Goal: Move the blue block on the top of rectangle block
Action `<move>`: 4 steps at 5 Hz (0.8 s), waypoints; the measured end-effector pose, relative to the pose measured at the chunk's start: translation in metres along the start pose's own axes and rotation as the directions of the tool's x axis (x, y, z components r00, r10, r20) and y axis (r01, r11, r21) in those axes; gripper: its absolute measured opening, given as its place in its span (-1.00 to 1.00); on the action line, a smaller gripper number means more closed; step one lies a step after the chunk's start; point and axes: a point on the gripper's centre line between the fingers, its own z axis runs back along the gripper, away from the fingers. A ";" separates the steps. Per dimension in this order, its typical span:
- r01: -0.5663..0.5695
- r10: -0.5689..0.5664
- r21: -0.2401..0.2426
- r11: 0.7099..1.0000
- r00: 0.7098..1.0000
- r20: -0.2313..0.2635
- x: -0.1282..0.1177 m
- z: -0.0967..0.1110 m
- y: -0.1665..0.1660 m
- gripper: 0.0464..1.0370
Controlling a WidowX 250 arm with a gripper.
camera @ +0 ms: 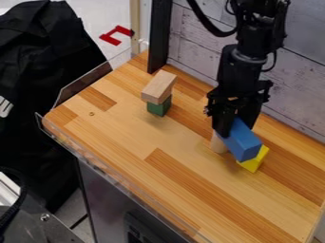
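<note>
And here's the gripper (236,124) over the right side of the worktop (136,142), its jaws pinching the blue block (242,142), whose upper end is partly hidden between them! The blue block slants down in front of the yellow block (256,161), covering part of it; whether those two touch, can't tell. Tucked just beside is a pale wooden piece (217,144), its top masked by jaws and blue block, full shape hard to make out. Over to the left, the plain wooden block (159,86) lies atop the green block (159,106), hiding its top.
</note>
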 end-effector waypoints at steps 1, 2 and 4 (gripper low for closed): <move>0.084 -0.084 0.004 0.996 0.996 0.029 0.006 0.011 -0.004 0.04; 0.233 -0.231 -0.019 0.972 0.971 0.064 0.029 0.043 -0.003 0.04; 0.385 -0.384 -0.031 0.922 0.922 0.046 0.081 0.072 0.027 0.04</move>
